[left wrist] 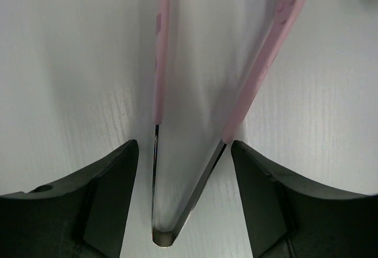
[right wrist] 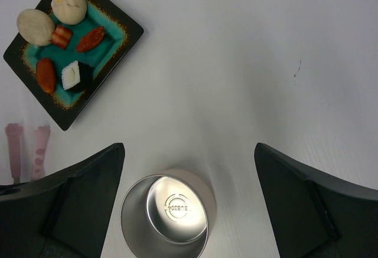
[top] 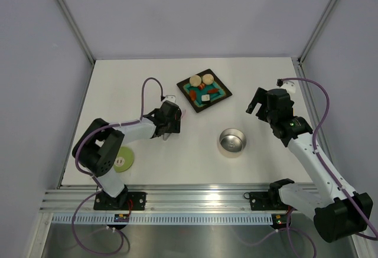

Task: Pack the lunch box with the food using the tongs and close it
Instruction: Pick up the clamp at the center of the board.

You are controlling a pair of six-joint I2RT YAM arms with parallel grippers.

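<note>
The pink-tipped tongs (left wrist: 162,51) lie spread in a V between the fingers of my left gripper (left wrist: 184,146). Its jaws are open: the right finger (left wrist: 277,199) is against one steel arm, and a gap shows at the other. From above, this gripper (top: 174,119) sits low, left of the tray. The steel lunch box (right wrist: 168,216) stands open and empty on the table (top: 231,141). My right gripper (right wrist: 189,146) hovers wide open behind and to the right of it, holding nothing (top: 260,105). The food (right wrist: 69,4), beige balls, red-orange bits and a white block (right wrist: 74,74), lies on the teal tray (right wrist: 127,25).
The pale green lid (top: 124,160) lies flat near the left arm's base. The tray (top: 190,101) sits at the table's middle back. The tongs' tips (right wrist: 40,149) show just below the tray's corner. Grey walls enclose the table on three sides.
</note>
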